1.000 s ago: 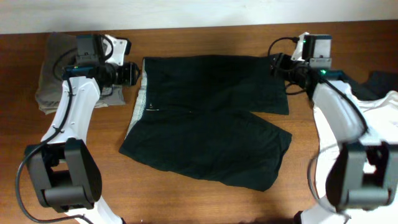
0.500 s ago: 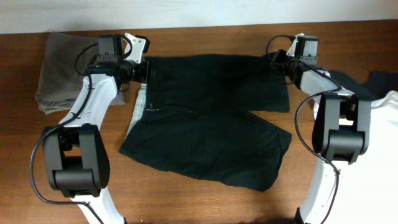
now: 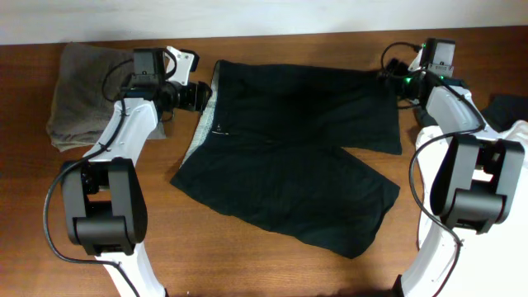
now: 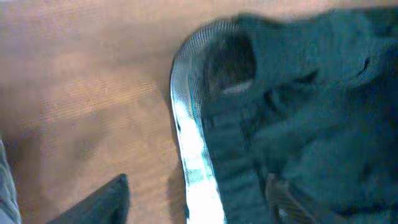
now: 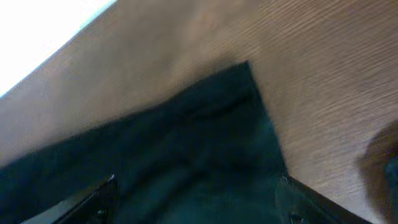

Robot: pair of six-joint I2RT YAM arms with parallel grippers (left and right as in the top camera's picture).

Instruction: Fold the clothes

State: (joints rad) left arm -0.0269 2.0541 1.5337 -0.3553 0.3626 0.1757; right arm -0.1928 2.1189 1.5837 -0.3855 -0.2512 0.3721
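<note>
The black shorts (image 3: 289, 157) lie spread flat on the wooden table, with the pale grey inner waistband (image 3: 204, 122) at their left end and the legs pointing right. My left gripper (image 3: 200, 96) is at the waistband's far corner. In the left wrist view it (image 4: 198, 183) is open, with the waistband (image 4: 196, 162) between its fingers. My right gripper (image 3: 394, 82) is at the far leg's hem corner. In the right wrist view it (image 5: 196, 182) is open over the black fabric (image 5: 186, 143).
A grey-olive folded garment (image 3: 78, 95) lies at the far left, beside the left arm. A white garment (image 3: 513, 148) and a dark item (image 3: 505, 106) lie at the right edge. Bare table (image 3: 82, 214) shows in front of the shorts.
The shorts have slid to the right. Both grippers have moved right with them, the left at the waistband and the right at the hem.
</note>
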